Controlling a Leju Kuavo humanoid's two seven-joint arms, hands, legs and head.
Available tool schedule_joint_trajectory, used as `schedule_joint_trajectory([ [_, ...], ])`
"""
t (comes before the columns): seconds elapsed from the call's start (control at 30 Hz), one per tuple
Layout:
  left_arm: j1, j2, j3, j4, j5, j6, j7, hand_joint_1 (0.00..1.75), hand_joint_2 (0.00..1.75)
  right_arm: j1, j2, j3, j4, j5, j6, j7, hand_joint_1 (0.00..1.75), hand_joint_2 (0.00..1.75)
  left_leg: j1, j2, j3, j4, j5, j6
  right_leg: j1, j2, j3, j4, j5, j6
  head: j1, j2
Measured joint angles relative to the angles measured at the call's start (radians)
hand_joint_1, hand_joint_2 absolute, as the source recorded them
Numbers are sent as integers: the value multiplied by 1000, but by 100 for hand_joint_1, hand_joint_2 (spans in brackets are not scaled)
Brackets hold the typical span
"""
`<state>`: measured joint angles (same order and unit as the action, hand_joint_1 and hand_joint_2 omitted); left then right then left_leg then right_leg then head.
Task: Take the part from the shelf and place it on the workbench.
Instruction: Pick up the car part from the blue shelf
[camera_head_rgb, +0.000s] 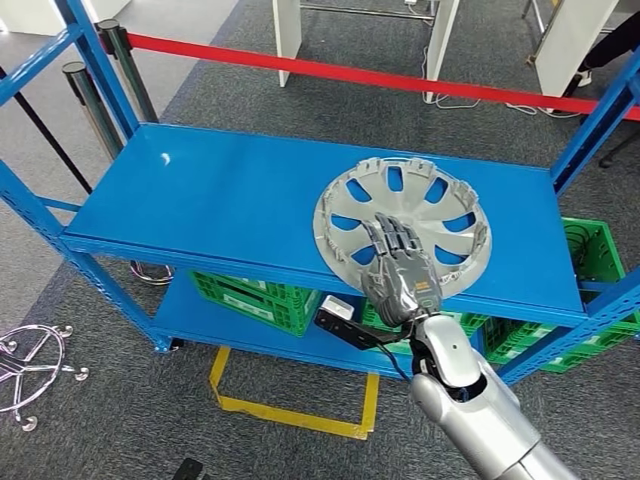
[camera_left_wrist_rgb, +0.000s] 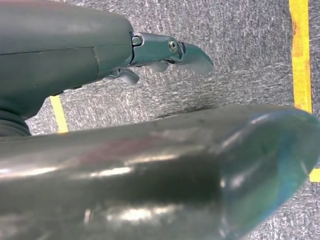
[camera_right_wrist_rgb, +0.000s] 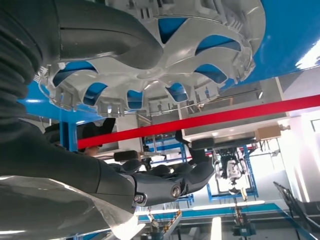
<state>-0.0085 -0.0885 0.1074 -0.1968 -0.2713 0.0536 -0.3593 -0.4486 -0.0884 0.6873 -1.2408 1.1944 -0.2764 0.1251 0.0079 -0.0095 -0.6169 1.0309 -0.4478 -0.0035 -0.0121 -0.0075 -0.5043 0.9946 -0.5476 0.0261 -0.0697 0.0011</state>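
The dark fingers (camera_head_rgb: 392, 238) of the right hand (camera_head_rgb: 398, 270) lie stretched and close together, flat on the upper face of the wheel cover (camera_head_rgb: 402, 227), reaching from its near rim toward the hub; in the right wrist view the thumb (camera_right_wrist_rgb: 109, 37) lies against the cover's spoked face (camera_right_wrist_rgb: 181, 45) while other fingers (camera_right_wrist_rgb: 170, 182) extend in the open air apart from it, so the hand rests on the part, and whether it actually clamps the rim cannot be told. The silver right arm (camera_head_rgb: 475, 410) rises from the lower right to that hand. The wheel cover, a grey round piece with cut-out openings showing blue beneath, lies on the top board of the blue shelf (camera_head_rgb: 226, 195), toward the board's right end, its near edge jutting slightly past the board's front lip. Under the board, on the lower level, stand green crates (camera_head_rgb: 256, 298), with another green crate (camera_head_rgb: 596, 255) at the right end. A red barrier tape (camera_head_rgb: 340, 72) runs across behind the shelf, and yellow floor tape (camera_head_rgb: 294, 410) marks the grey carpet in front. The left hand (camera_left_wrist_rgb: 113, 115) hangs over the carpet, its fingers (camera_left_wrist_rgb: 170, 50) extended with nothing between them.
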Motion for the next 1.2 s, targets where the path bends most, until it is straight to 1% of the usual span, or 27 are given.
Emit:
schedule_joint_trajectory([
  [0.3,1,0,10,0,1,2,0,0,0,31,-37,25,-76,-32,41,-7,0,175,0,0,0,0,0,0,0,0,0,0,0,0,0,0],
  [0.5,1,0,17,0,-2,1,0,0,0,39,-47,51,-87,-40,56,-11,0,175,0,0,0,0,0,0,0,0,0,0,0,0,0,0],
  [1.0,0,-2,18,0,-10,2,1,0,0,62,-46,104,-2,-25,41,0,0,175,0,0,0,0,0,0,0,0,0,0,0,0,0,0],
  [1.2,0,-3,18,0,-19,1,3,0,0,55,-24,113,58,-2,-2,16,0,175,0,0,0,0,0,0,0,0,1,0,0,0,0,0],
])
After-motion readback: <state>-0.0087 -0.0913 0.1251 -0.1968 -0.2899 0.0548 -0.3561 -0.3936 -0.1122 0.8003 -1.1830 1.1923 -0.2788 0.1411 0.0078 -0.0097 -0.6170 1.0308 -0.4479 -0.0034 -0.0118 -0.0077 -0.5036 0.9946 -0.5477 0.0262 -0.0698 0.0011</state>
